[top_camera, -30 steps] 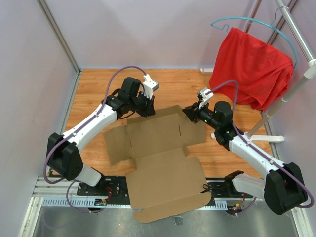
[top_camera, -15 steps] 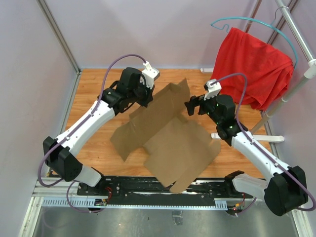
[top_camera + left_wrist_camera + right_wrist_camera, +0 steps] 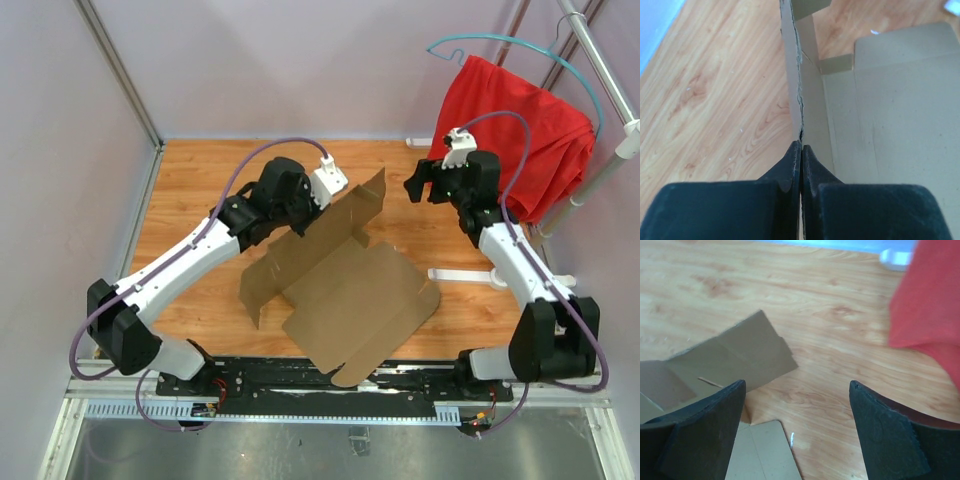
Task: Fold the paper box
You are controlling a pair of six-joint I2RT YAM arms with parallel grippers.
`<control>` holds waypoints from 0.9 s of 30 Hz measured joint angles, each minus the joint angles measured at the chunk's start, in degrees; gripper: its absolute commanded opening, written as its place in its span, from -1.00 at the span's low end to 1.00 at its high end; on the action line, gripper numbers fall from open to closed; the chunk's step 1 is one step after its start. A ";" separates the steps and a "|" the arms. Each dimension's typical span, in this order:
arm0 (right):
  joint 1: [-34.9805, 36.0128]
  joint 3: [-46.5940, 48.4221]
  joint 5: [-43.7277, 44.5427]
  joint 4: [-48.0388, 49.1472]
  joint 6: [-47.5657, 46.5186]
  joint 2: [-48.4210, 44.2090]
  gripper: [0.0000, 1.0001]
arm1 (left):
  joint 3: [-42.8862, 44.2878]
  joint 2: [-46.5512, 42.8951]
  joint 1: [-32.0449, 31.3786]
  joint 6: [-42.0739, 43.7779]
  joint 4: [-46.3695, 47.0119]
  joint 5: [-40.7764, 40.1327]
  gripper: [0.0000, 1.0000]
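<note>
A wood-grain desk (image 3: 190, 170) is enclosed by pale lilac walls (image 3: 300, 60); a red cloth (image 3: 510, 125) is hung at its far right corner. The box (image 3: 360, 300) is spread from the desk's middle past its near edge, its far panel raised on edge. In the left wrist view the left tool (image 3: 801, 146) is seen pinched shut on that panel's rim. In the right wrist view the right tool (image 3: 797, 385) is shown wide open, empty, over bare desk.

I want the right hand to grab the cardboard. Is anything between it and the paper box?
Nothing visible. The open right hand hovers over the bare wooden table, with the paper box to its left and apart from it. The red cloth hangs on its other side.
</note>
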 measured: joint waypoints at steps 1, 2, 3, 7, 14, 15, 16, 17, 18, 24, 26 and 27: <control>-0.37 1.25 -3.06 -0.72 -0.70 1.95 0.65 | -0.26 -0.04 -0.13 0.20 0.00 0.00 -0.99; -0.59 2.34 -5.62 -1.62 -1.44 3.65 0.65 | -1.79 -0.42 -0.79 1.60 0.66 0.11 -0.99; -0.76 3.52 -8.24 -2.69 -2.01 5.46 0.65 | -3.06 -0.83 -1.16 2.67 1.27 0.24 -1.00; -1.27 6.29 -15.58 -4.74 -3.85 11.89 0.64 | -6.40 -3.37 -1.99 6.27 3.74 0.83 -0.99; -4.61 6.62 -20.50 -4.26 -3.39 19.28 0.54 | -9.14 -4.70 -3.63 8.70 5.42 -0.55 -0.99; -5.05 6.62 -21.14 -4.11 -3.02 19.85 0.53 | -9.84 -5.07 -4.15 9.07 5.88 -1.05 -0.99; -5.51 6.62 -21.84 -4.04 -2.69 20.17 0.53 | -10.51 -5.49 -4.76 9.33 6.29 -1.57 -0.99; -5.88 6.62 -22.73 -3.82 -2.14 20.35 0.53 | -11.28 -6.10 -5.60 9.57 6.71 -2.40 -1.00; -6.21 6.62 -23.69 -3.43 -1.51 20.35 0.53 | -11.89 -6.62 -6.29 9.75 6.99 -3.10 -1.00; -6.51 4.68 -28.57 -0.26 1.27 16.33 0.54 | -14.60 -7.80 -10.40 10.47 8.52 -9.31 -0.99; -6.51 3.32 -29.46 -0.15 1.92 13.62 0.54 | -15.47 -7.54 -12.17 10.67 9.16 -12.33 -1.00; -6.51 2.62 -29.57 -0.15 2.27 12.09 0.54 | -15.82 -7.21 -13.18 10.71 9.44 -13.94 -0.99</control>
